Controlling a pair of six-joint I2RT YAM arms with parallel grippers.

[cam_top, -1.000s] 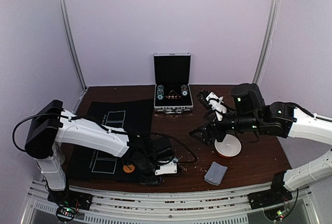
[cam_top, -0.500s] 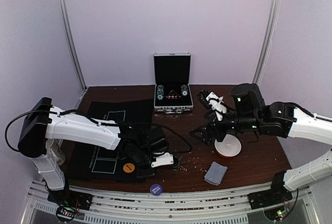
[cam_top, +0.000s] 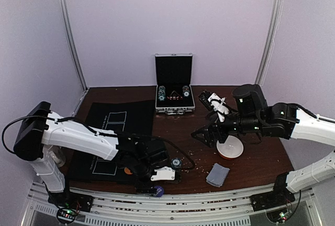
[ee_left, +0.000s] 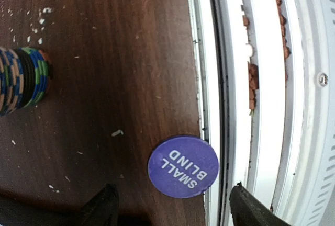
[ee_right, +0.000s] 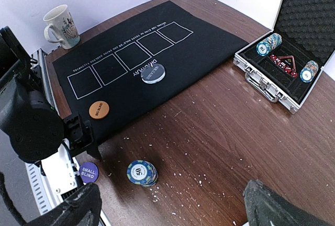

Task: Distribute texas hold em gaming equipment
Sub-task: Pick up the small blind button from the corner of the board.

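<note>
Left tool shows only two dark fingertips, cut off at the frame's bottom. They are spread wide and grip nothing, with the purple SMALL BLIND button lying between them at the desk edge and a chip stack cropped at left. Right tool is likewise spread and empty, and only its view clearly shows the orange button and dealer button on the black mat.

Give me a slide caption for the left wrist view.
Open left gripper flanking the purple small blind button at the table edge, chip stack nearby.
</note>
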